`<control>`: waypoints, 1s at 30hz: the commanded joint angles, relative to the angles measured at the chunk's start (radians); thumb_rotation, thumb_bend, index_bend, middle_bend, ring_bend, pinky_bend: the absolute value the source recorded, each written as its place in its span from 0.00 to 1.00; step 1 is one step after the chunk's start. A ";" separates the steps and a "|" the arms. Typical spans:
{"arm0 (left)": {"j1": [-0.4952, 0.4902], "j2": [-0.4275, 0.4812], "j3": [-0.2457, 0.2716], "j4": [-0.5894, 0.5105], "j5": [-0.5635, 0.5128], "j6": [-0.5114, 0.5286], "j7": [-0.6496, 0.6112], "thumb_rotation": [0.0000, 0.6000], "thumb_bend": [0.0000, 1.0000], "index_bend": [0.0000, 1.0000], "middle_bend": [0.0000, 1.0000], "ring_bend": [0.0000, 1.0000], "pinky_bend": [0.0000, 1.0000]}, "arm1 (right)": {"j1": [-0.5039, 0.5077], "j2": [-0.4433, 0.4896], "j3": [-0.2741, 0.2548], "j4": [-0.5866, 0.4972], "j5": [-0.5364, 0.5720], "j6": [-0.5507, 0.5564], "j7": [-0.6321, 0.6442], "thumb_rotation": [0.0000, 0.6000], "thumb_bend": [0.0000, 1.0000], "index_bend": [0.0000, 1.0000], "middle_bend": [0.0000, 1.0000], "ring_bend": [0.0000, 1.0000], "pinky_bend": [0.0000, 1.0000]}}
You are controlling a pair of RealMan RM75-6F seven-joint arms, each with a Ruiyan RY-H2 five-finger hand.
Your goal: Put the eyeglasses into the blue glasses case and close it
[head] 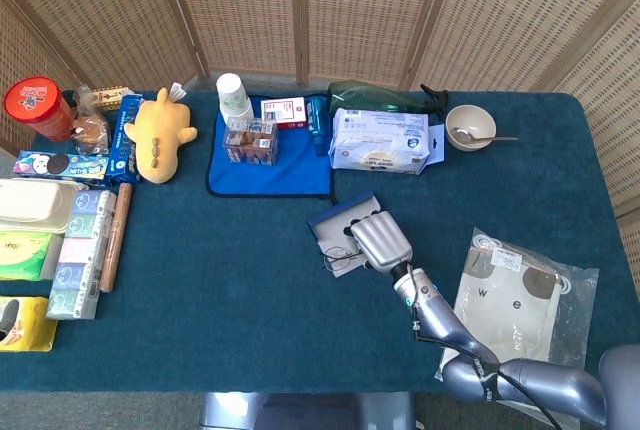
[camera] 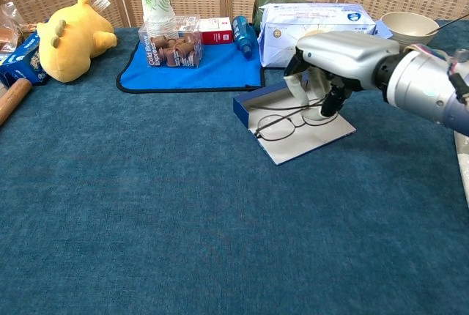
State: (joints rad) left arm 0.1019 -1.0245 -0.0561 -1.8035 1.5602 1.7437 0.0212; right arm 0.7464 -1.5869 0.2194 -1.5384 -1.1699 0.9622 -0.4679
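Observation:
The blue glasses case (camera: 302, 143) lies open on the teal cloth, its grey lining up; in the head view the case (head: 336, 218) is mid-table. My right hand (camera: 333, 62) hovers over it and pinches the thin wire eyeglasses (camera: 277, 126) by the right lens end. The free lens reaches out to the left above the lining's near-left edge. Whether the frame touches the lining I cannot tell. From above, the right hand (head: 378, 240) covers much of the case, and the eyeglasses (head: 338, 262) stick out to its left. My left hand is out of both views.
Behind the case sit a white tissue pack (camera: 316, 34), a blue mat (camera: 198, 72) with a box of small items and a paper cup (camera: 154, 0), and a bowl (camera: 409, 31). A yellow plush toy (camera: 69, 36) lies far left. A plastic bag (head: 520, 310) lies right.

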 commanded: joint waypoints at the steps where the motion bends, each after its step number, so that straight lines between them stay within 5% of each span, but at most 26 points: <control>1: 0.001 0.001 0.000 -0.001 0.000 0.002 0.001 1.00 0.29 0.20 0.13 0.00 0.00 | 0.021 0.004 0.007 0.024 0.000 -0.024 0.014 1.00 0.29 0.68 0.56 0.60 0.52; 22: 0.014 0.007 0.002 -0.009 0.001 0.013 0.002 1.00 0.29 0.20 0.13 0.00 0.00 | 0.120 -0.030 0.015 0.215 0.010 -0.132 0.110 1.00 0.28 0.67 0.56 0.56 0.49; 30: 0.012 0.004 0.001 -0.003 0.002 0.009 -0.001 1.00 0.29 0.21 0.13 0.00 0.00 | 0.121 -0.025 -0.007 0.237 0.020 -0.130 0.097 1.00 0.30 0.58 0.49 0.49 0.46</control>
State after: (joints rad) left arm 0.1142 -1.0210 -0.0549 -1.8068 1.5620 1.7523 0.0199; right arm 0.8690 -1.6138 0.2154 -1.3012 -1.1500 0.8290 -0.3680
